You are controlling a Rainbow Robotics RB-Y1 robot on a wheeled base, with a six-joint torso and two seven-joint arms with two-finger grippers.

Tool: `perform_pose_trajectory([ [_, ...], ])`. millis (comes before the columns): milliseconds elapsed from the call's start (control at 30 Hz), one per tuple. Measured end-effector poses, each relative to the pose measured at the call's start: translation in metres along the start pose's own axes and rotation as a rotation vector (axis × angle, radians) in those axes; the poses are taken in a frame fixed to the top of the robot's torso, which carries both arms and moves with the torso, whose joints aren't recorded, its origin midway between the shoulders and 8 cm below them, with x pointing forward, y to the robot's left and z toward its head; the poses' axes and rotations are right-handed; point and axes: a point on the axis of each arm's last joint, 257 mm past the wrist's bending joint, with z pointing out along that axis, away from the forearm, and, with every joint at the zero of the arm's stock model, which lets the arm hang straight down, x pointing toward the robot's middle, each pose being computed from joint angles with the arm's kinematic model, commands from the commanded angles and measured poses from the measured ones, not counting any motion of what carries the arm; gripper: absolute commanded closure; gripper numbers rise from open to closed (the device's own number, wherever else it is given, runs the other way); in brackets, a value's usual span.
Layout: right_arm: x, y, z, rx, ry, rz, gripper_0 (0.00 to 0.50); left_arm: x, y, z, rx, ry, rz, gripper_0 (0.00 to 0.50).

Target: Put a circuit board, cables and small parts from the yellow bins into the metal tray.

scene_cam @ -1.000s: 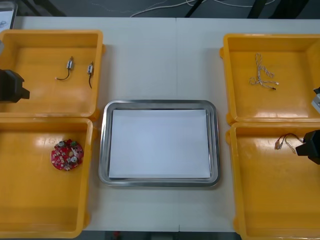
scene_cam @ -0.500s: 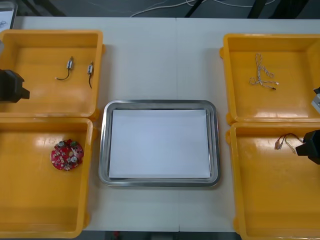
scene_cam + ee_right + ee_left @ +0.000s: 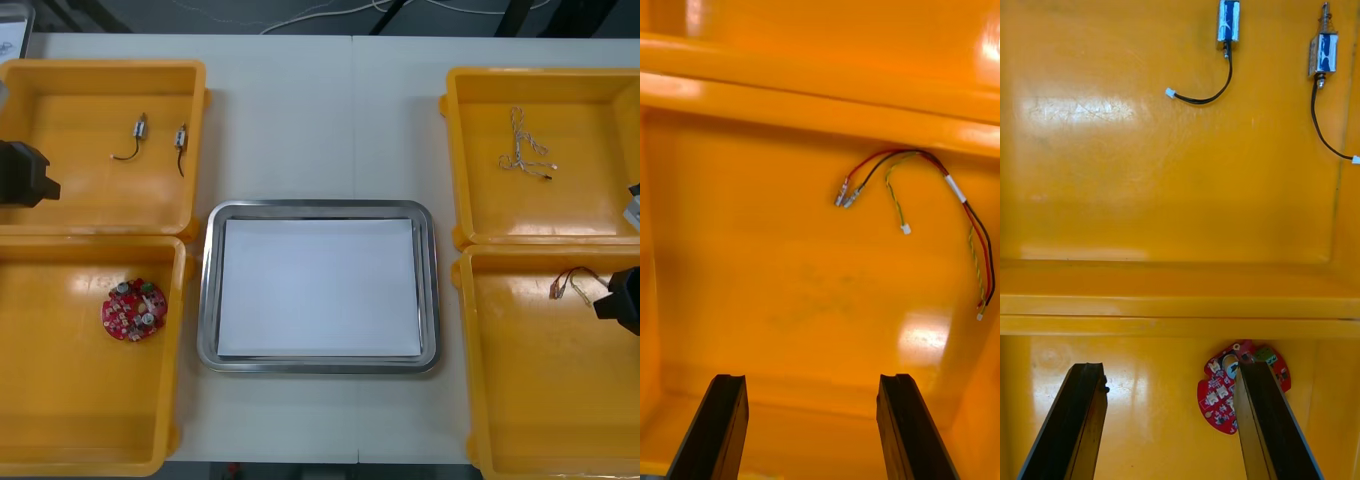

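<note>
A round red circuit board (image 3: pixel 132 309) lies in the near left yellow bin (image 3: pixel 60 420). Two small metal parts (image 3: pixel 140 128) with black leads lie in the far left bin (image 3: pixel 100 75). My left gripper (image 3: pixel 25 172) hovers at that bin's outer edge; in the left wrist view it (image 3: pixel 1169 427) is open, with the board (image 3: pixel 1219 386) just beside one finger and the parts (image 3: pixel 1228 15) farther off. My right gripper (image 3: pixel 620 298) hangs over the near right bin (image 3: pixel 520 420), open (image 3: pixel 811 427), with the red and yellow cable (image 3: pixel 955 189) ahead of its fingers.
The metal tray (image 3: pixel 318 208), white inside, sits between the bins in the table's middle. A twisted white cable (image 3: pixel 525 150) lies in the far right bin (image 3: pixel 540 80). A ridge of bin rims (image 3: pixel 1180 296) separates the small parts from the board.
My right gripper has slid slightly toward the table's near edge. The left arm and all objects have stayed put.
</note>
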Motion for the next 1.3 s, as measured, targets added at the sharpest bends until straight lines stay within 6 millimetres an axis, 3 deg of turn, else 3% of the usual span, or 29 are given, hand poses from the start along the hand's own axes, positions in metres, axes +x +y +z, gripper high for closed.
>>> perform_pose_trajectory([
  [133,0.008,-0.011,0.002,0.024,0.026,0.009,0.0,0.013,0.001,0.007,0.0,0.033,0.014,0.0],
  [400,0.012,-0.032,0.003,0.096,0.032,0.032,0.0,0.021,-0.013,0.008,0.058,0.055,0.033,0.0],
  [933,-0.035,-0.062,0.011,0.176,-0.242,0.138,0.0,0.076,0.003,0.01,0.011,0.113,0.06,0.0],
  [1167,-0.047,-0.06,0.017,0.138,-0.349,0.308,0.0,0.122,0.012,0.015,-0.014,0.185,0.067,0.0],
  [1300,-0.048,-0.06,0.022,0.122,-0.393,0.372,0.0,0.136,0.017,0.016,-0.035,0.203,0.067,0.0],
])
